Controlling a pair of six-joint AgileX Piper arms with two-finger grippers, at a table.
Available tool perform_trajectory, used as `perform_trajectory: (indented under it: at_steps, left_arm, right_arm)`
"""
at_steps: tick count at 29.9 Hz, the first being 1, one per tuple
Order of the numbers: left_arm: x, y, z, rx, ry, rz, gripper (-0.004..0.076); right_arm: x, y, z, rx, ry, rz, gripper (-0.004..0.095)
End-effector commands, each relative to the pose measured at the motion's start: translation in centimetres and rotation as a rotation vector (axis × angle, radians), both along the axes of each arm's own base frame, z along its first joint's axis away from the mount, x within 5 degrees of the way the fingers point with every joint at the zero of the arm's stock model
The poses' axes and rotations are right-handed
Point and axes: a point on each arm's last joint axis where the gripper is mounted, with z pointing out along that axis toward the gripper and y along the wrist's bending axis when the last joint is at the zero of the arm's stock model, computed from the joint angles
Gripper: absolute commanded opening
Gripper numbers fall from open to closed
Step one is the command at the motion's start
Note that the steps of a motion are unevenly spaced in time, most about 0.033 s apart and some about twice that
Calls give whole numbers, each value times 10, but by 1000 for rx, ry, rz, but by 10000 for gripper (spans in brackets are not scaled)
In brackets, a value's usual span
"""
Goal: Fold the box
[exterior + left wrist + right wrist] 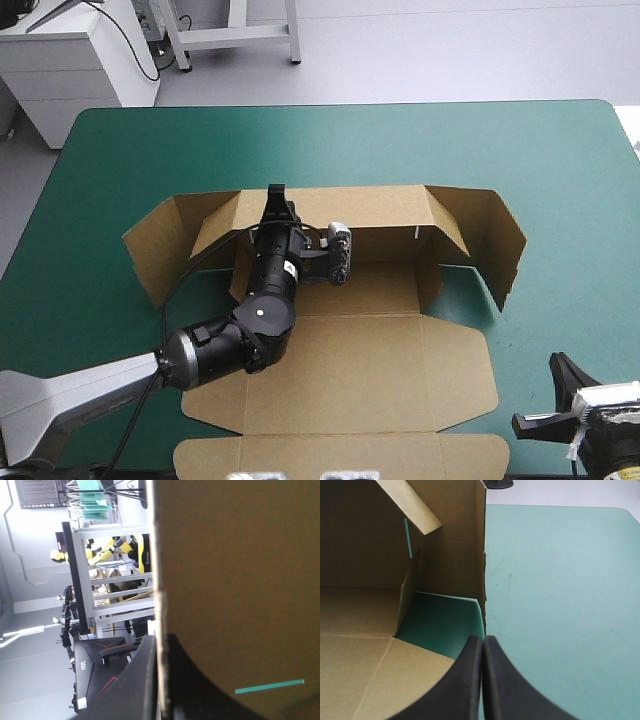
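Observation:
The brown box lies in the middle of the teal-green table, its base and front lid flat. Its back wall and both side wings stand raised. My left gripper reaches over the base to the back wall's top edge. In the left wrist view, the left gripper is shut on the box, with one black finger on each face of the board edge. My right gripper hovers off the box near the table's front right corner. In the right wrist view, the right gripper is shut on nothing and points at the right wing's edge.
The left wing and right wing angle outward from the back wall. Bare teal-green cover lies to the right of the box and beyond it. The lid's front flap reaches the table's near edge.

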Motion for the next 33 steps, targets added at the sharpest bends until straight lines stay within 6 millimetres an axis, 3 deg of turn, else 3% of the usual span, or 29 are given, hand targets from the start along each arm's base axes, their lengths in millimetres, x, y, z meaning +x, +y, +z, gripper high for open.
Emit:
perform_trajectory:
  at_steps: [1,6,11,16,22,27,33]
  left_arm:
    - [-11,0,18,-70,-122,-12,-8]
    - [-13,1,16,-67,-127,-6,-8]
    - [-13,1,19,-49,-163,-2,-8]
    - [-12,2,20,-42,-176,-3,-8]
    - [-12,5,21,-35,-191,32,-8]
    - [-12,5,21,-35,-191,32,-8]
    - [-12,5,21,-35,-191,32,-8]
  right_arm:
    - [-5,0,13,-2,-114,-6,-14]
    - [2,0,21,144,-29,-29,-14]
    - [28,0,69,157,130,-24,-14]
    - [83,-1,130,108,321,7,-14]
    - [163,-4,185,54,321,31,-14]
    - [221,-6,199,69,335,45,-14]
    - [293,-1,175,166,433,106,-14]
